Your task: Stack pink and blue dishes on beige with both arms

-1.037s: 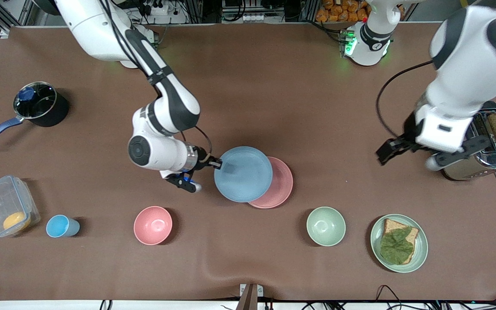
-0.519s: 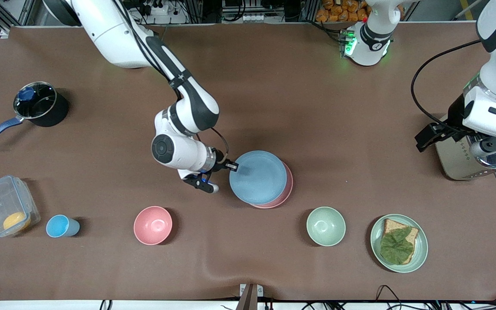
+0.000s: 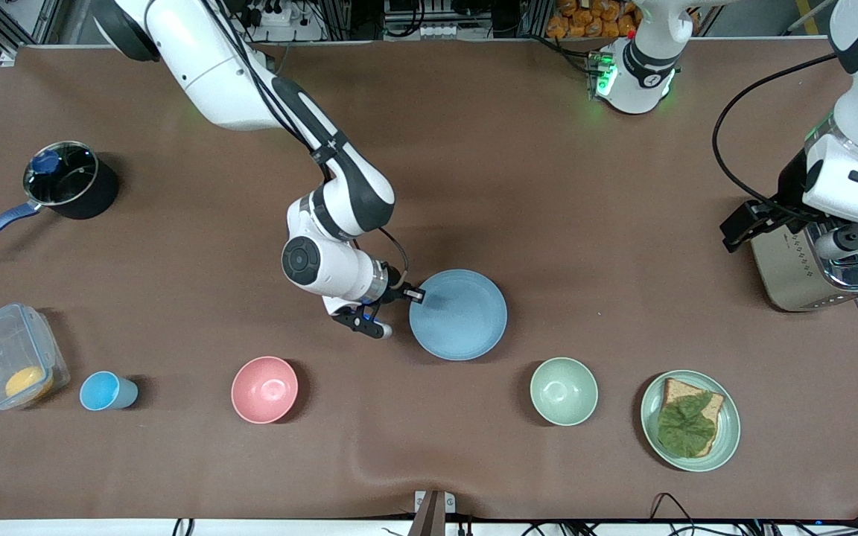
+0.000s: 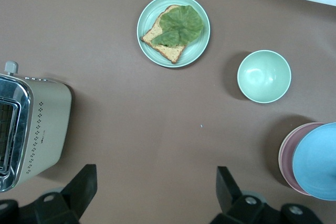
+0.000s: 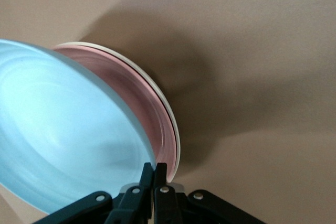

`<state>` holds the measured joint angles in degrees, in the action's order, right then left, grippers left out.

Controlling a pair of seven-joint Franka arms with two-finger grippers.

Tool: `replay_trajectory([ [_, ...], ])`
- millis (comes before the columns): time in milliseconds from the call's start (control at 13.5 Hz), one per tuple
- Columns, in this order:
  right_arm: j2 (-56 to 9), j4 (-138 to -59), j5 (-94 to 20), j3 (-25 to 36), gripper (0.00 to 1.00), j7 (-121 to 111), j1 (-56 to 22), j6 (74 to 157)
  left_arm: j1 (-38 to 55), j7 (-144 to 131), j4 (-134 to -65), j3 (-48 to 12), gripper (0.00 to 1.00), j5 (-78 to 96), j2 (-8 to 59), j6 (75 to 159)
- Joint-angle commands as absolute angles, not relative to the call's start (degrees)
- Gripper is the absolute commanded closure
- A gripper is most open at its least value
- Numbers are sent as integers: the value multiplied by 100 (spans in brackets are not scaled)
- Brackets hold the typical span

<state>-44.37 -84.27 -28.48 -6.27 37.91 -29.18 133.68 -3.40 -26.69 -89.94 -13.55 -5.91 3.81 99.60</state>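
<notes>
1. We see the right gripper (image 3: 415,295) pinched tight on the rim of the blue plate (image 3: 459,314), at the edge toward the right arm's end of the surface.
2. The blue plate hovers tilted just above the pink plate (image 5: 157,116), which rests on the beige plate (image 5: 169,114); release looks like the next step.
3. The left gripper (image 4: 152,190) waits spread wide over the toaster (image 3: 820,272), well apart from the stack.
</notes>
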Motion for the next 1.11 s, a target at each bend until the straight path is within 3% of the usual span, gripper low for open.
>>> replay_trajectory([
  [0,-4579,-8218,-2874,-563,91,3841,-3076,13421,-325,-2269,-8729,-1239,0,-536,483,9844],
  [74,-4570,-8226,-2787,-563,50,3841,-3102,13447,-334,-2085,-8632,-1239,0,-536,527,9835],
  [148,-4553,-8253,-2656,-563,0,3850,-3103,13482,-482,-1987,-8631,-1239,0,-536,545,9844],
  [444,-4326,-8279,-2391,-545,0,3788,-2945,13273,-765,-1503,-8613,-1257,0,-527,554,9835],
  [667,-3895,-8227,-1655,-440,0,3448,-2498,12237,-782,-1503,-8605,-1248,0,-510,562,9817],
  [1037,-3209,-8297,-1381,-431,0,1323,-1242,10752,-773,-1503,-8604,-1257,0,-501,563,9809],
])
